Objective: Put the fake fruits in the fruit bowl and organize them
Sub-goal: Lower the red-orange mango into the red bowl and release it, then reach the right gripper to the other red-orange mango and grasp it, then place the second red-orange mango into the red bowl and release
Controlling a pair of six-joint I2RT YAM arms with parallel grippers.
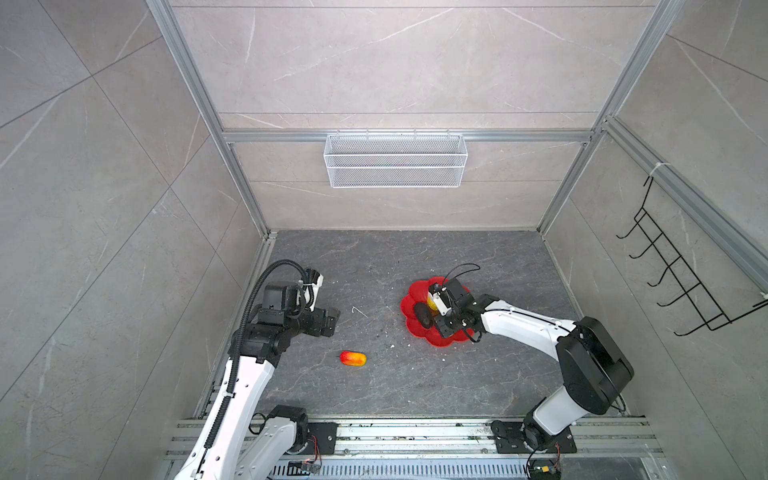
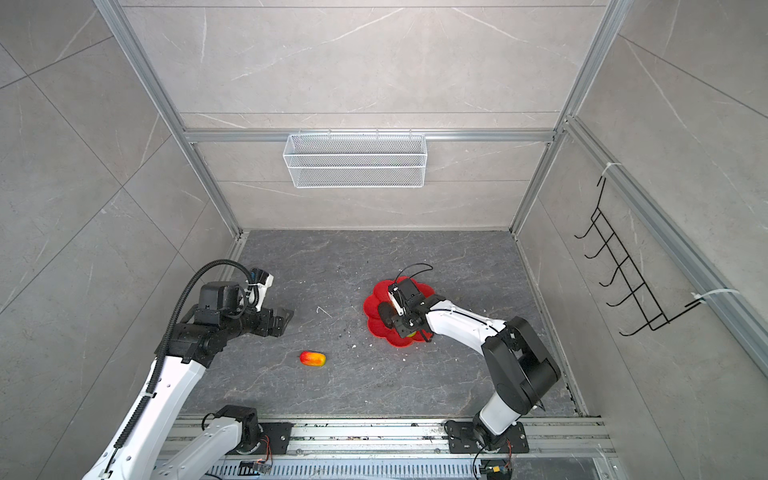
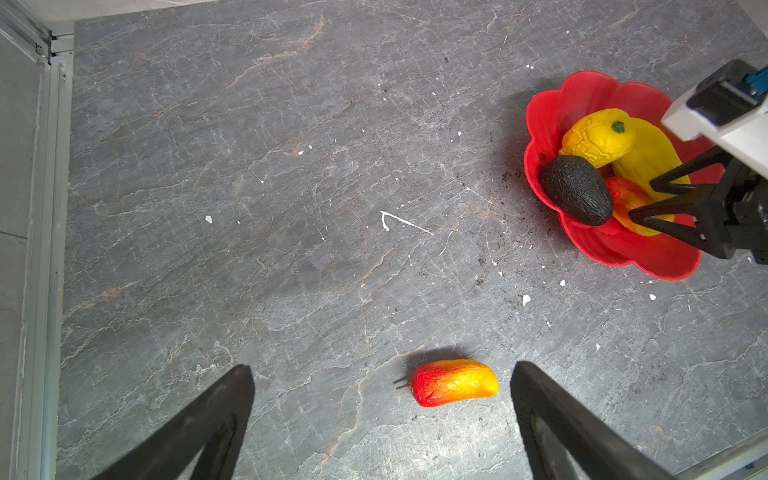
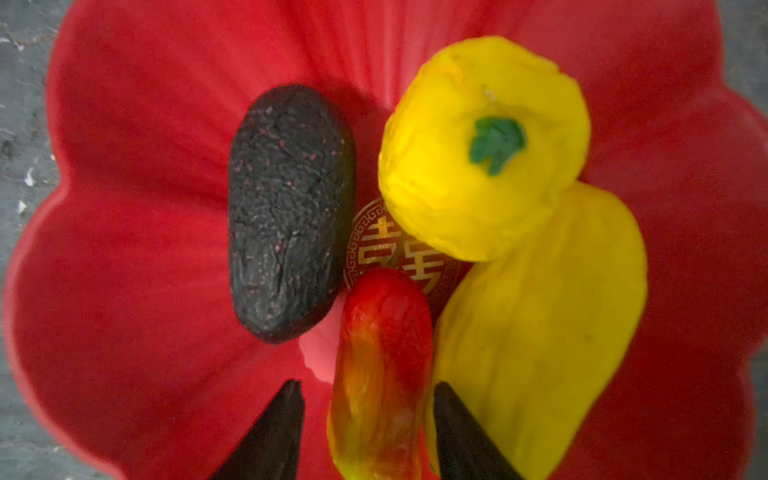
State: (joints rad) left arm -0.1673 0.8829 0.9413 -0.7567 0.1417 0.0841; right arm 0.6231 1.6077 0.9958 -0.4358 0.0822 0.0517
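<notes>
The red scalloped fruit bowl (image 1: 409, 305) (image 2: 371, 305) sits right of centre on the grey floor. In the right wrist view the bowl (image 4: 124, 249) holds a black rough oval (image 4: 291, 212), a round yellow fruit with a green stem spot (image 4: 482, 149), a long yellow oblong (image 4: 552, 324) and a red-to-yellow oblong (image 4: 382, 332). My right gripper (image 4: 369, 385) hangs over the bowl, open, its jaws straddling that red-to-yellow oblong with a gap on one side. A second red-to-yellow oblong (image 1: 353, 358) (image 3: 454, 382) lies on the floor. My left gripper (image 3: 382, 368) stands wide open above the floor beside it.
A white wire mesh basket (image 1: 395, 160) hangs on the back wall. A black wire rack (image 1: 681, 266) hangs on the right wall. An aluminium rail (image 1: 415, 432) runs along the front edge. White crumbs and a thin white scrap (image 3: 405, 222) dot the floor.
</notes>
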